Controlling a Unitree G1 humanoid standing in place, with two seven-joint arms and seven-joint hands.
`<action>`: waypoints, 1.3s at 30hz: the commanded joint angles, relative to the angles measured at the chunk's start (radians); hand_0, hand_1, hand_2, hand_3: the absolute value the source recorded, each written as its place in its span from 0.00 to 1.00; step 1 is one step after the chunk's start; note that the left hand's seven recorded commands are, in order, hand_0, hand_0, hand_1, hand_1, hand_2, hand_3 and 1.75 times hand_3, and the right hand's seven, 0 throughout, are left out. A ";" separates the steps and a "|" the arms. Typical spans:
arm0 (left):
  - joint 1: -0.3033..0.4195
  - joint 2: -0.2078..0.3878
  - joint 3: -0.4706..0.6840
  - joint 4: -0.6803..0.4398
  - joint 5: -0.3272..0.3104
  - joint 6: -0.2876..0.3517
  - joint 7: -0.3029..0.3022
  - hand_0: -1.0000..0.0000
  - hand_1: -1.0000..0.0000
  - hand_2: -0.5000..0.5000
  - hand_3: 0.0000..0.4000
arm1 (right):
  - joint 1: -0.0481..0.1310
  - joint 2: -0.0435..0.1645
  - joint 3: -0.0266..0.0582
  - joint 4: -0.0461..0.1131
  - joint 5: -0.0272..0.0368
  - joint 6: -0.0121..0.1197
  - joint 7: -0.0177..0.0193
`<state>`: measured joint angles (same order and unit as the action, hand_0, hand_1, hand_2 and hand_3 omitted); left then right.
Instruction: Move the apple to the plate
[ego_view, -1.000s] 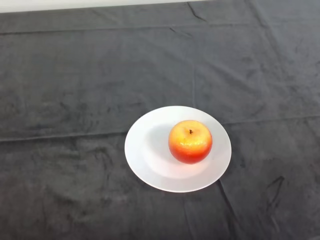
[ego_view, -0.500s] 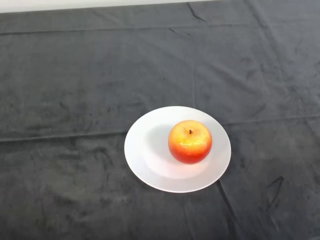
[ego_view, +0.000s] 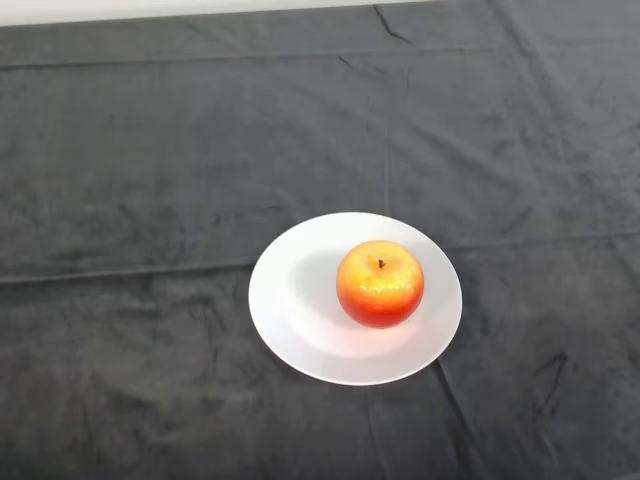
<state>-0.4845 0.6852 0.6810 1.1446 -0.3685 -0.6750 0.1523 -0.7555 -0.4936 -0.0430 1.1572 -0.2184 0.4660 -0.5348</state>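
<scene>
Apple (ego_view: 380, 283) sits upright on plate (ego_view: 290, 300), right of its centre, stem up. No hand visible; fingers' state unknown.

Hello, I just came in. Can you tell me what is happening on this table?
Nothing is handling anything at this moment, and no part of the robot is in the head view. A red and yellow apple sits upright, stem up, on a white plate, a little right of the plate's centre. The plate rests on the dark cloth that covers the table. The apple is already on the plate.
</scene>
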 joint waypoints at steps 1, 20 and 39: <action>-0.031 0.060 -0.019 0.040 0.032 -0.022 -0.016 1.00 1.00 0.50 0.00 | 0.004 -0.007 0.0007 0.042 -0.0025 -0.001 -0.0060; -0.034 0.061 -0.025 0.050 0.035 -0.021 -0.030 1.00 1.00 0.50 0.00 | 0.003 -0.007 0.0014 0.045 -0.0017 -0.003 -0.0068; -0.036 0.060 -0.029 0.053 0.036 -0.018 -0.037 1.00 1.00 0.50 0.00 | 0.002 -0.007 0.0021 0.047 -0.0009 -0.004 -0.0073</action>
<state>-0.4859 0.6853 0.6673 1.1471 -0.3656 -0.6752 0.1270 -0.7556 -0.4936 -0.0429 1.1609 -0.2183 0.4637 -0.5350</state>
